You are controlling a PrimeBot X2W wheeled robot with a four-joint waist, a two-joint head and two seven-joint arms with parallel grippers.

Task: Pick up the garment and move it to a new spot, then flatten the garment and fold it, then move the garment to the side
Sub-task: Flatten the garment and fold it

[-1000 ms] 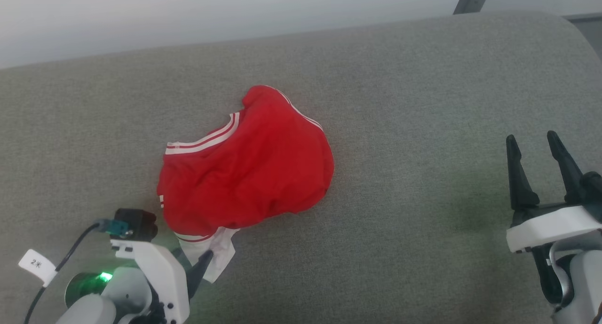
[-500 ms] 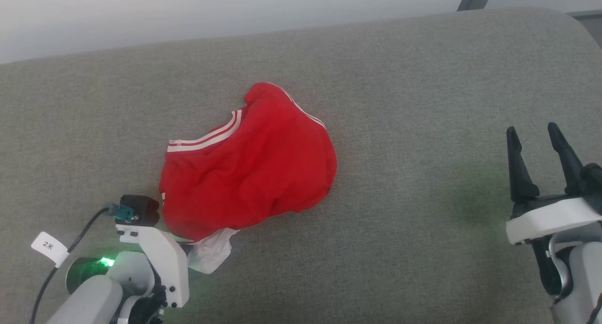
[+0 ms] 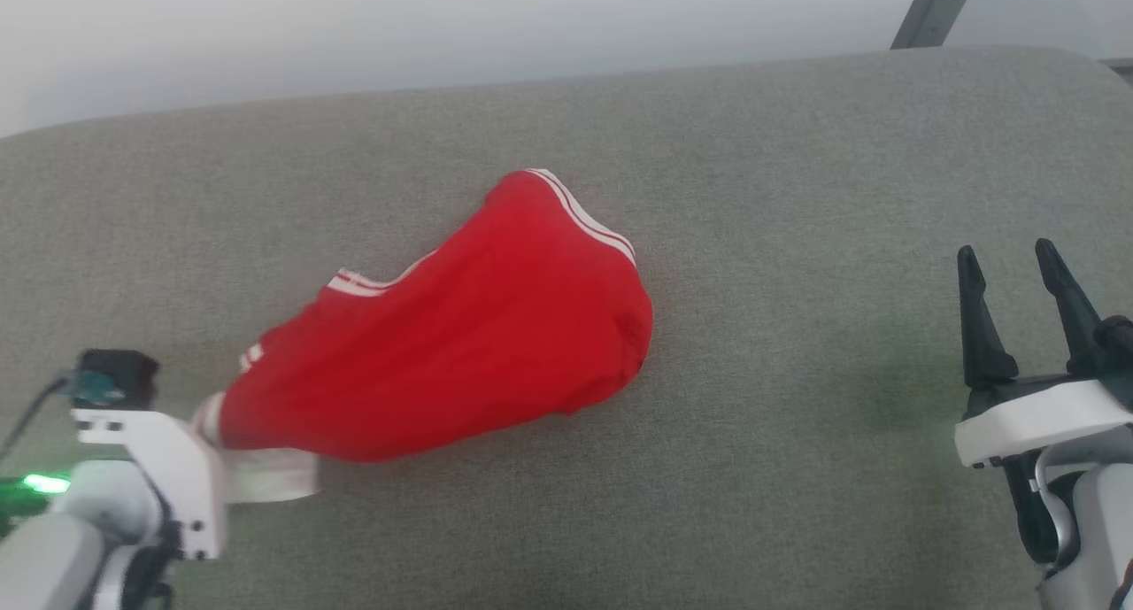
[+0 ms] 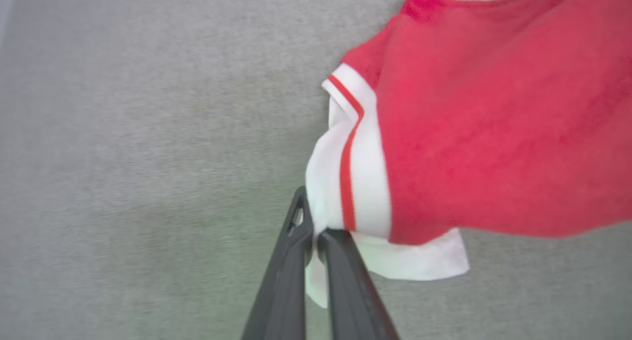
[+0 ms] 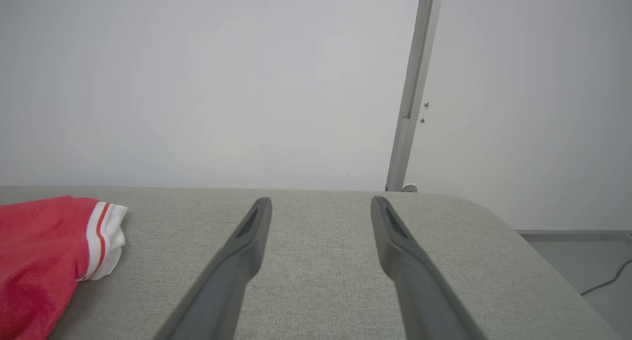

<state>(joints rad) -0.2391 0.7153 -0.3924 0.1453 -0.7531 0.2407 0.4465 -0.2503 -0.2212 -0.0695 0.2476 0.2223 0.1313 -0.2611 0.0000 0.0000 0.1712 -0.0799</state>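
The garment [image 3: 460, 353], bright red with white striped trim, lies stretched across the grey padded surface [image 3: 797, 194]. My left gripper [image 4: 313, 234] is shut on its white sleeve end [image 4: 363, 182], and the cloth rises toward the pinch. In the head view the left gripper [image 3: 217, 446] sits at the lower left, its fingers mostly hidden by its white wrist and the cloth. My right gripper [image 3: 1006, 256] stands open at the far right, well clear of the garment. Its fingers [image 5: 247, 241] point over bare padding, with the garment's [image 5: 39, 251] striped edge at the left.
A pale wall backs the padded surface. A grey metal post [image 3: 929, 8] stands behind its far right corner, which is rounded. In the right wrist view the floor [image 5: 582, 261] with a dark cable lies beyond the surface's right edge.
My left gripper shut on the white sleeve end and drew it left, pulling the bunched garment out long. The right gripper stayed put. The head view shifted slightly.
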